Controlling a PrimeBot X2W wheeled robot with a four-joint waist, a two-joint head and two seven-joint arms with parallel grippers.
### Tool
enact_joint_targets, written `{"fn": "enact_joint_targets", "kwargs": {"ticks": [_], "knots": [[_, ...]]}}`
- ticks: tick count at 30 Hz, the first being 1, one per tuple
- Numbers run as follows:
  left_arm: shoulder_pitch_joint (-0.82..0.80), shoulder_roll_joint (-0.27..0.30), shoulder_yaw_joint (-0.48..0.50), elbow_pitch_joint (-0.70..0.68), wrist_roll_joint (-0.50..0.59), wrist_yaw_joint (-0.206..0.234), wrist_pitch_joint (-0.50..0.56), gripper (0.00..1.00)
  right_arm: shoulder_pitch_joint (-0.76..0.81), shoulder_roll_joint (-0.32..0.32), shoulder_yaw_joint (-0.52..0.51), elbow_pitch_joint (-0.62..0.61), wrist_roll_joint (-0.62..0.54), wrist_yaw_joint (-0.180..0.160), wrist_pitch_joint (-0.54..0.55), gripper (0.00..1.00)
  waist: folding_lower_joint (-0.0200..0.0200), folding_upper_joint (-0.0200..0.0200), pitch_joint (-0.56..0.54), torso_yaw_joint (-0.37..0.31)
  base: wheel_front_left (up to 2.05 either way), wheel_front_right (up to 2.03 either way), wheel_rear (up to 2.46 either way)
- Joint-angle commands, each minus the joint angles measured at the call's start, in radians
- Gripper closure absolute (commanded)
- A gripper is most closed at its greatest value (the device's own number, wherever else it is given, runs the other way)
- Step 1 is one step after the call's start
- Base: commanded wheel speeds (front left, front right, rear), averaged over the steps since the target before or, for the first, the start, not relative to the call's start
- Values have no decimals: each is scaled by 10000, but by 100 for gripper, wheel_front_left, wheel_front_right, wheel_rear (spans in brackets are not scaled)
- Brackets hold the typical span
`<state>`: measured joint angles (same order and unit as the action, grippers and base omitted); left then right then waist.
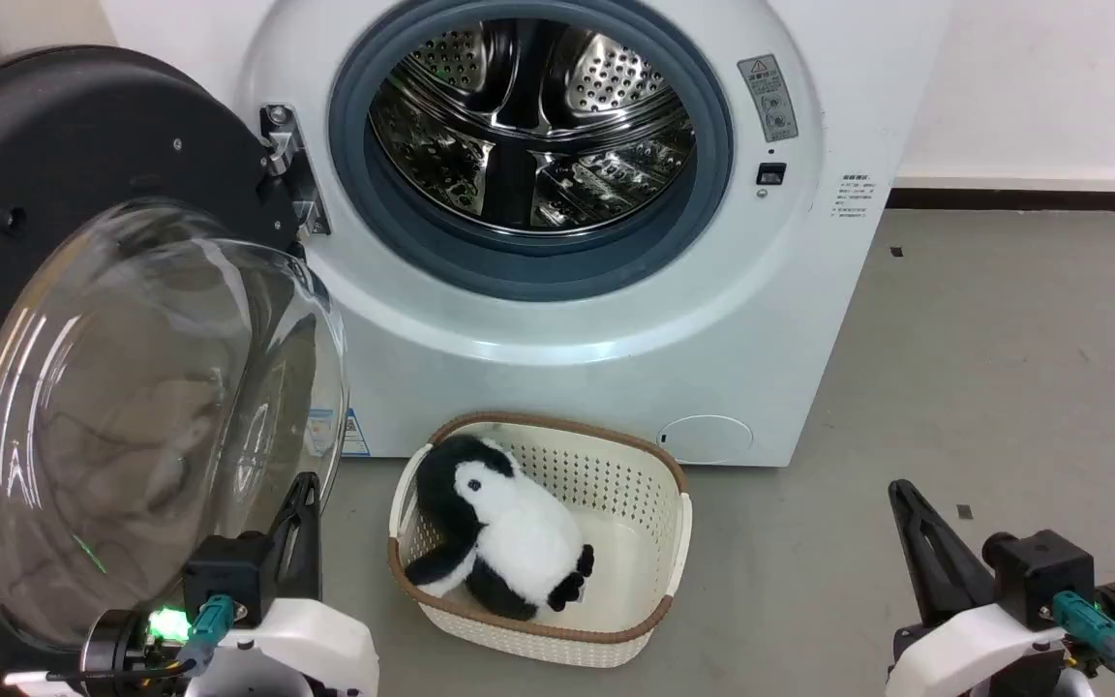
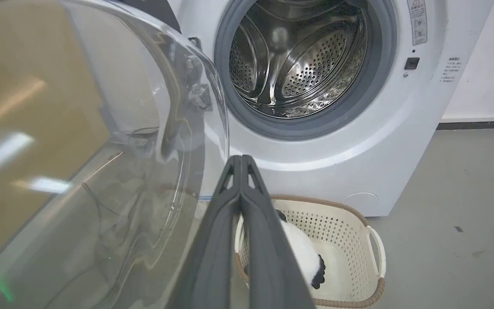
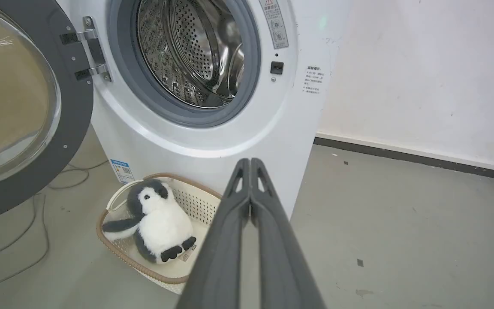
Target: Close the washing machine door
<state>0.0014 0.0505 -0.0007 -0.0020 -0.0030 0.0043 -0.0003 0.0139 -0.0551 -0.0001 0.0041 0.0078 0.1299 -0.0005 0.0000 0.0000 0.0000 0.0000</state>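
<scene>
**Front-loader, door open; two arms low, both claws closed**

- Item 1: the washing machine [image 1: 616,319]. White box on a grey floor [image 1: 1003,368], round opening with a grey gasket, steel drum [image 1: 528,126] bare to view.
- Item 2: the washing machine door [image 1: 132,368]. It is swung wide open to the left of the opening and hangs on a metal hinge [image 1: 286,165] at the opening's left edge. Its clear glass bowl bulges toward the robot.
- Item 3: left gripper [image 1: 307,481]. It sits at the lower left with the forearm low and the fingers pointing up and forward. The two fingers are pressed together with nothing between them. The tip lies at the lower right edge of the glass bowl; contact cannot be told.
- Item 4: right gripper [image 1: 898,489]. It sits at the lower right above bare floor, fingers leaning slightly left. The fingers are closed flat on each other and hold nothing. It is well apart from the machine and the basket.
- Item 5: cream basket [image 1: 659,484]. It stands on the floor just before the machine's front, between the two arms.
- Item 6: plush penguin [image 1: 509,532]. Black and white, it lies inside the basket.
- Item 7: cables [image 3: 37,240]. They lie loose on the floor below the open door.
</scene>
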Motion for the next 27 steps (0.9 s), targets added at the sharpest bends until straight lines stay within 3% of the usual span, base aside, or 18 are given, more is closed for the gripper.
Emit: {"fn": "enact_joint_targets", "kwargs": {"ticks": [1, 27], "knots": [[-14, -3, 7, 20, 30, -43, 3, 100, -139, 49, 1, -41, -78, 8, 5, 100, 0, 0, 0, 0, 0, 0, 0], [-14, -3, 7, 20, 30, -43, 3, 100, -139, 49, 1, -41, -78, 8, 5, 100, 0, 0, 0, 0, 0, 0, 0]]}}
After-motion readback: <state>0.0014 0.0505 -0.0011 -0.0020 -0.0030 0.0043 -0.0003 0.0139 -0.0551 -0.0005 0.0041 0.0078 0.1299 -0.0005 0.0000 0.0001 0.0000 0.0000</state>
